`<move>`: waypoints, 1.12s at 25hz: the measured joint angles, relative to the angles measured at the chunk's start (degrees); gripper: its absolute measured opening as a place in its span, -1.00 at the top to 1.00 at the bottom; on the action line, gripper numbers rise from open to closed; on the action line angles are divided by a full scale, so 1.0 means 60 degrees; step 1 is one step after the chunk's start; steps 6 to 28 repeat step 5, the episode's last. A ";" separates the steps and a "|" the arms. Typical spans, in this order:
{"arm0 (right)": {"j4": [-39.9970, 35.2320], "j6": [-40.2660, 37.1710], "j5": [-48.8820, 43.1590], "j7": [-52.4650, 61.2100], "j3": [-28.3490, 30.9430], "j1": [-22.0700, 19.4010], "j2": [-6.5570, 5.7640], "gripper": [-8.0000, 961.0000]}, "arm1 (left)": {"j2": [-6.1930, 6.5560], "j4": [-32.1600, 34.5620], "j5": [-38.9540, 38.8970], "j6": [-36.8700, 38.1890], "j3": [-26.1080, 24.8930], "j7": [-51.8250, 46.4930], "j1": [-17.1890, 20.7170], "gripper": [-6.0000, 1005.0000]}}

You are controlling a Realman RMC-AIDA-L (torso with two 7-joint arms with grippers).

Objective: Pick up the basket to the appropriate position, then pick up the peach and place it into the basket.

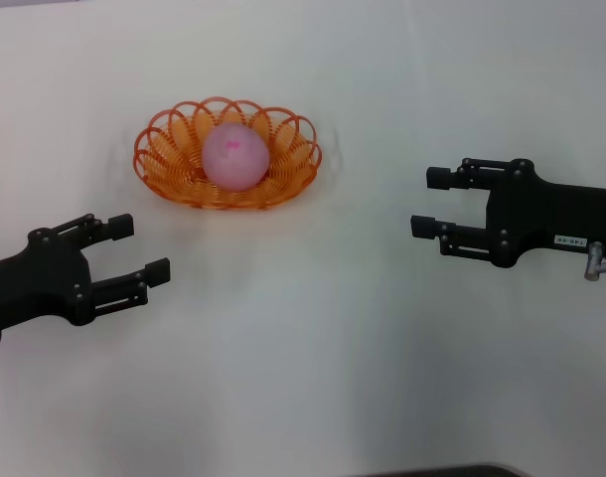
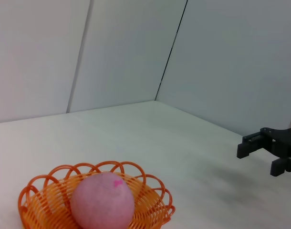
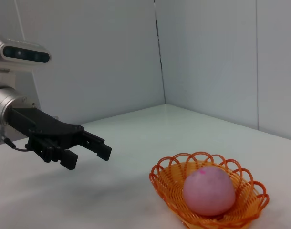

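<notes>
Head view: high, looking steeply down on the white table point(image 1: 313, 378); both tools show, the left tool point(image 1: 141, 247) and the right tool point(image 1: 428, 202), with the basket point(image 1: 174, 149) between and beyond them.
Left wrist view: low, near table level, facing across toward the walls; basket point(image 2: 150, 202) close, right tool point(image 2: 256, 156) farther off.
Right wrist view: low, facing the opposite way; basket point(image 3: 162, 179) close, left tool point(image 3: 88, 150) farther off.
Shared: all three views hold the basket and the peach point(image 1: 234, 157) in it.
</notes>
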 joint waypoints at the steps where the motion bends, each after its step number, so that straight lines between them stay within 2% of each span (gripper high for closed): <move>1: 0.0000 0.0000 0.0002 0.0000 0.0000 -0.0001 0.0000 -0.38 | 0.0000 0.0000 0.0000 0.0000 0.0000 0.0000 0.0000 -0.63; 28: 0.0000 -0.0001 0.0005 -0.0001 0.0000 -0.0004 -0.0001 -0.38 | 0.0000 0.0000 0.0000 0.0000 0.0000 -0.0001 0.0020 -0.63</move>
